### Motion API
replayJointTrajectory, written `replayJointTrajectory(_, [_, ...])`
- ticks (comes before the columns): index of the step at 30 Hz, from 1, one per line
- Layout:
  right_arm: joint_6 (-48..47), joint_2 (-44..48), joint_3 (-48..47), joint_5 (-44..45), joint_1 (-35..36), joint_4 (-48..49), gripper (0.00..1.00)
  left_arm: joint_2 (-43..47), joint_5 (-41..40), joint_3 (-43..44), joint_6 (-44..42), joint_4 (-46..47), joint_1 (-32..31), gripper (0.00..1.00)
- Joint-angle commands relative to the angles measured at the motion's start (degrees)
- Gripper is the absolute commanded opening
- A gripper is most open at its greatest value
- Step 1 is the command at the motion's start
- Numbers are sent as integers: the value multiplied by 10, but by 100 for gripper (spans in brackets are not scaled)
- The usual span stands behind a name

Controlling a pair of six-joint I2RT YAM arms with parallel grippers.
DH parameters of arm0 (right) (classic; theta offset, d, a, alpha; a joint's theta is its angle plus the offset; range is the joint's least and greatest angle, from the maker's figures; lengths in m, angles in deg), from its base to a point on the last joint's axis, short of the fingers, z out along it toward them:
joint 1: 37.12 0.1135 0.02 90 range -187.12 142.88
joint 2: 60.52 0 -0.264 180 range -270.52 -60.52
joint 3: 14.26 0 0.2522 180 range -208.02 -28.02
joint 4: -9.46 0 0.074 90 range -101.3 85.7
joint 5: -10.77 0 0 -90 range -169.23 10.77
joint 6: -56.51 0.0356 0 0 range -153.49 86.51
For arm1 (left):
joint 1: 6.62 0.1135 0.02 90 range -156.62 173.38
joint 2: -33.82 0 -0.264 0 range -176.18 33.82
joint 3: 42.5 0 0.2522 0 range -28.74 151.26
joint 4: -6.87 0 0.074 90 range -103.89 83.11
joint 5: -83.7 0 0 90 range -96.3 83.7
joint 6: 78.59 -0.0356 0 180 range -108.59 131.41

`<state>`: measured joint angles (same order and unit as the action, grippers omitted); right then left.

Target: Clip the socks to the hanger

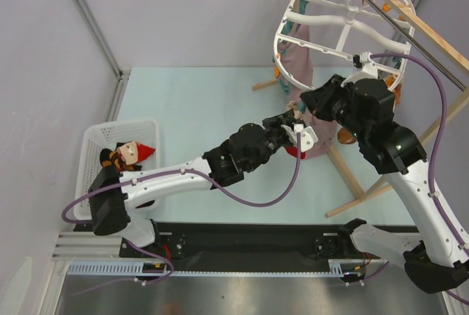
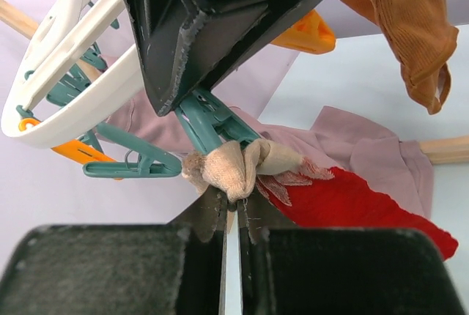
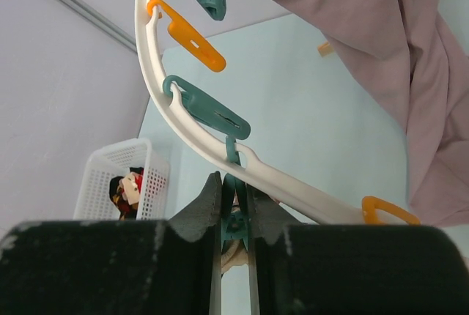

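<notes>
Left gripper point(image 2: 231, 223), jaws pinching 1 sock point(image 2: 234, 168), holds it at a teal clip point(image 2: 212, 124) on the hanger point(image 2: 80, 106); right gripper point(image 3: 234, 194) squeezes that clip between its jaws, likely to open its mouth.

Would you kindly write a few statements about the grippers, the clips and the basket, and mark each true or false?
1. The left gripper is shut on a bunched beige-and-red sock. True.
2. The white plastic mesh basket holds nothing. False: a stuffed doll with a red hat lies in it.
3. The right gripper pinches a teal plastic clip on the round white plastic hanger. True.
4. The mauve-pink cloth lies flat on the table. False: it hangs beside the hanger's ring.
5. Every clip on the ring is teal. False: some are orange clips.
</notes>
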<state>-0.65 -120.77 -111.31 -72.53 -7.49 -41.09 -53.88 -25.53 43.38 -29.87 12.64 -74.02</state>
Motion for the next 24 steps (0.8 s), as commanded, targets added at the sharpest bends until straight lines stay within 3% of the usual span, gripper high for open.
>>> replayJointTrajectory(1, [12,7,8,-52,11,-34,15,-10,-18,34,-17,41,-4,0])
replayJointTrajectory(17, [4,5,9,-58,10,-34,50,-3,-7,29,-5,37,-4,1])
replayJointTrajectory(20, [2,10,10,-56,9,-35,52,2,-10,25,-1,38,-4,11])
replayJointTrajectory(22, [0,10,9,-54,8,-35,57,7,-8,17,6,42,-3,23])
replayJointTrajectory(23, [0,12,9,-53,8,-35,58,12,-8,15,9,43,-2,30])
replayJointTrajectory(24, [-1,13,9,-52,6,-37,60,14,-7,13,15,43,-1,44])
